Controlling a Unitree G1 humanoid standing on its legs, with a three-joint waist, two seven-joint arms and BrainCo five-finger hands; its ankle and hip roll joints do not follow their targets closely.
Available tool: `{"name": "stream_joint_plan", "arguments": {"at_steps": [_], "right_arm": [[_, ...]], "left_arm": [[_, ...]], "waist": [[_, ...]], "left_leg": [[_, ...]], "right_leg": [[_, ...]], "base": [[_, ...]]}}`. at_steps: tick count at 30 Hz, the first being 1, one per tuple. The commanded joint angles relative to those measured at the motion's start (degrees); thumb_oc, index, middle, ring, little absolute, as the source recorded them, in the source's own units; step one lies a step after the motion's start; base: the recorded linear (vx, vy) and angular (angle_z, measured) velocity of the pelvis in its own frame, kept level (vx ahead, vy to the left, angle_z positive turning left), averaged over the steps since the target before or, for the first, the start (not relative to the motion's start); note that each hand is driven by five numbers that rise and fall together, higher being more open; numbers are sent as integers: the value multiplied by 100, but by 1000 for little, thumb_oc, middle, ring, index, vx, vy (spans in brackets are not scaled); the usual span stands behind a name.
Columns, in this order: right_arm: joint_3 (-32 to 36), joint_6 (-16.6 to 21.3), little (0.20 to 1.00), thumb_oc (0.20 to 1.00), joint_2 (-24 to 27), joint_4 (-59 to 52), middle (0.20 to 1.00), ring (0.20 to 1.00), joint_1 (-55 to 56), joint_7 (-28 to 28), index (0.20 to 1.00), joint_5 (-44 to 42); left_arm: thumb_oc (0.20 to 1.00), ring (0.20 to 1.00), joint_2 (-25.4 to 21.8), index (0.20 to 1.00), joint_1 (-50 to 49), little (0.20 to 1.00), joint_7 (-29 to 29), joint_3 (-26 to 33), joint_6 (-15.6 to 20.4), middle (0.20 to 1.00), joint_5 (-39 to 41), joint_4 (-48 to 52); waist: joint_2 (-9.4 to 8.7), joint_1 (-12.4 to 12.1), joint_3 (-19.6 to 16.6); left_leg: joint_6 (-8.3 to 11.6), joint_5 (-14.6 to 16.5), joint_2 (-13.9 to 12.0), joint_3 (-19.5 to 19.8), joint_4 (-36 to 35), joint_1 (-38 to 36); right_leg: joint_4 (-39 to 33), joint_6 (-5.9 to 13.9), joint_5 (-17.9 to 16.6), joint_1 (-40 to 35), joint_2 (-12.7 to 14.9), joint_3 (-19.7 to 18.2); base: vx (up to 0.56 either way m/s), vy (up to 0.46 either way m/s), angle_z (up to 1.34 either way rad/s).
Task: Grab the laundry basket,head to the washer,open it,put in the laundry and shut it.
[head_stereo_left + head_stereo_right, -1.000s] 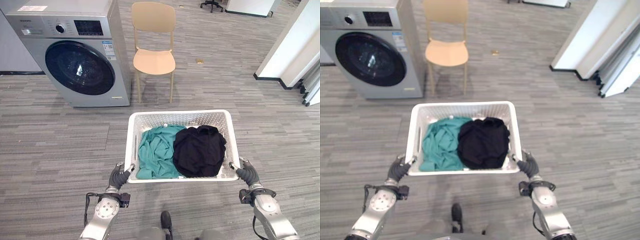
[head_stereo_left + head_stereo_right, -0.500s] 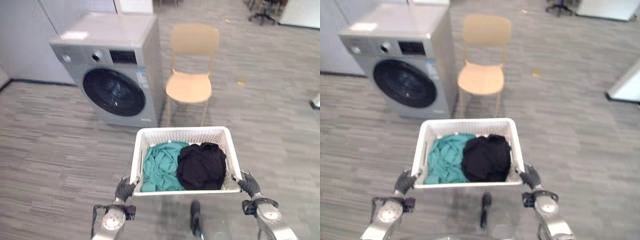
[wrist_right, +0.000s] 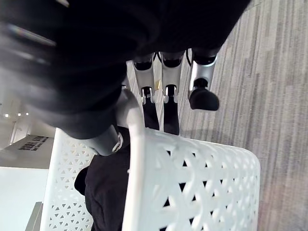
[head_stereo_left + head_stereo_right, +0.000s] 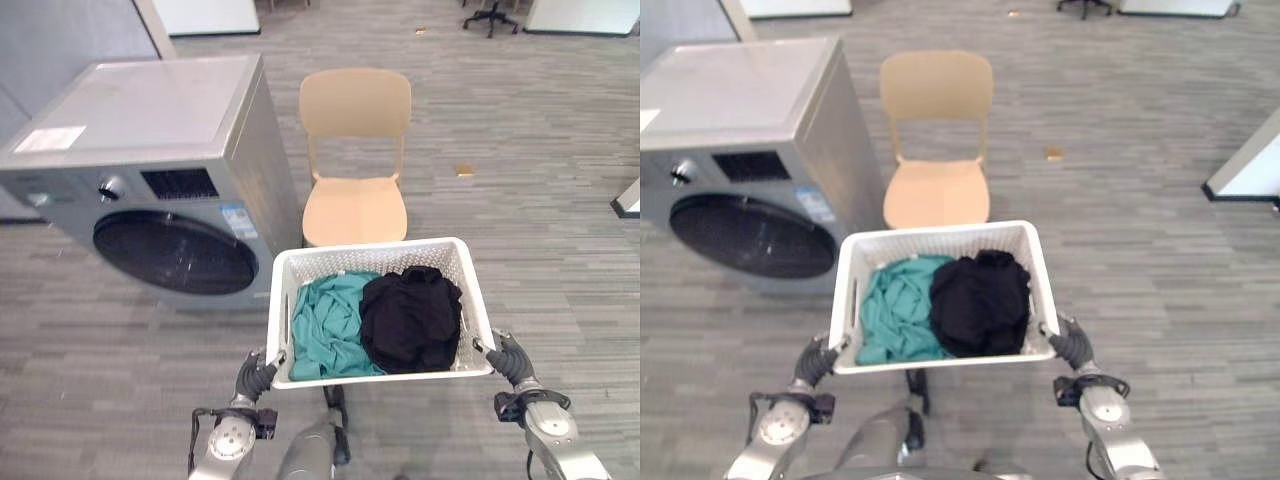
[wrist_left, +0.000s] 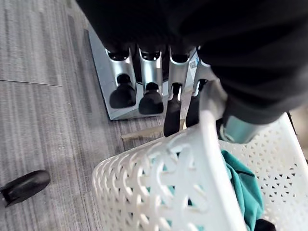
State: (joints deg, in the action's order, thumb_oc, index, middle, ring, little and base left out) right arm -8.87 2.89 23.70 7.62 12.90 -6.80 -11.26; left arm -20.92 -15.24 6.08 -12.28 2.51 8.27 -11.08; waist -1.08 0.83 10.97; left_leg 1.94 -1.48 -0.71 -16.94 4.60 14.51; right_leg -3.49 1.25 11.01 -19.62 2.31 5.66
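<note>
I hold a white lattice laundry basket point(image 4: 360, 262) off the floor in front of me, one hand at each end. My left hand point(image 4: 255, 375) is shut on its left rim, fingers point(image 5: 144, 91) curled under the edge of the basket point(image 5: 192, 183). At the other end my right hand point(image 4: 510, 360) is shut on the rim, fingers point(image 3: 163, 72) under it. Inside lie a teal garment point(image 4: 325, 325) and a black garment point(image 4: 412, 318). The grey washer point(image 4: 150, 120) stands ahead on the left, its dark round door point(image 4: 175, 252) shut.
A beige chair point(image 4: 355, 200) stands right beside the washer, just beyond the basket. A small object point(image 4: 463, 170) lies on the grey floor to its right. An office chair base point(image 4: 490, 15) shows far back, and a white panel's foot point(image 4: 628, 197) at the right edge.
The whole picture has shifted as the camera moved: the washer and chair now show larger and nearer. The basket stays held the same way in both hands.
</note>
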Motion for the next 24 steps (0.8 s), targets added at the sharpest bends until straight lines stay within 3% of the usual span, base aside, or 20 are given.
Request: {"name": "stream_joint_plan", "arguments": {"at_steps": [1,3,7,11,13,18,20,22,24], "right_arm": [[-100,681,200,200,-208,-563,200,200,-605,462,200,-265],[-143,684,200,200,-275,-559,200,200,-654,529,200,-243],[-274,649,200,200,-383,-523,200,200,-767,573,200,-191],[-331,590,200,200,-375,-510,200,200,-788,606,200,-207],[-324,596,200,200,-363,-489,200,200,-775,592,200,-273],[-219,634,200,200,-406,-468,200,200,-649,585,200,-252],[-219,633,200,200,-407,-470,200,200,-645,586,200,-252],[-195,661,200,200,-315,-376,200,200,-590,577,200,-217],[-148,681,200,200,-223,-366,200,200,-604,515,200,-240]], "left_arm": [[200,200,110,200,479,200,-355,4,689,200,278,682],[200,200,50,200,482,200,-365,7,672,200,277,688],[200,200,-65,200,532,200,-296,70,658,200,311,678],[200,200,-135,200,451,200,-317,129,662,200,352,744],[200,200,-109,200,447,200,-315,134,655,200,376,709],[200,200,-89,200,621,200,-304,162,729,200,259,622],[200,200,-91,200,617,200,-305,162,727,200,260,625],[200,200,-14,200,592,200,-331,188,729,200,301,563],[200,200,31,200,639,200,-283,179,695,200,422,472]], "waist": [[-40,-226,-217],[-115,-266,-317],[-190,-244,-300],[-47,-179,-236],[-18,-76,-124],[-131,99,-13],[-130,112,-10],[-127,168,-149],[-88,200,-131]], "left_leg": [[-40,-424,-107,84,-185,-507],[-180,-240,-87,26,-157,-669],[-392,117,5,-73,-221,-1142],[-345,375,-25,-7,-510,-1701],[-336,395,-55,42,-527,-1849],[-192,767,-38,412,-397,-2177],[-193,777,-41,426,-379,-2173],[4,1046,-260,520,154,-2216],[157,903,-635,391,953,-1960]], "right_leg": [[418,248,-108,556,-151,148],[931,370,-139,706,-44,51],[1968,700,-580,1382,172,91],[1525,585,-507,1980,256,531],[1125,530,-745,2222,238,721],[547,656,-1201,2685,343,559],[533,658,-1204,2668,344,573],[519,496,-1236,2441,351,499],[501,346,-1088,2209,298,680]], "base": [[481,177,-73],[362,149,-70],[234,85,-15],[219,14,-10],[217,-48,16],[246,-160,32],[230,-177,70],[444,-384,109],[229,-259,49]]}}
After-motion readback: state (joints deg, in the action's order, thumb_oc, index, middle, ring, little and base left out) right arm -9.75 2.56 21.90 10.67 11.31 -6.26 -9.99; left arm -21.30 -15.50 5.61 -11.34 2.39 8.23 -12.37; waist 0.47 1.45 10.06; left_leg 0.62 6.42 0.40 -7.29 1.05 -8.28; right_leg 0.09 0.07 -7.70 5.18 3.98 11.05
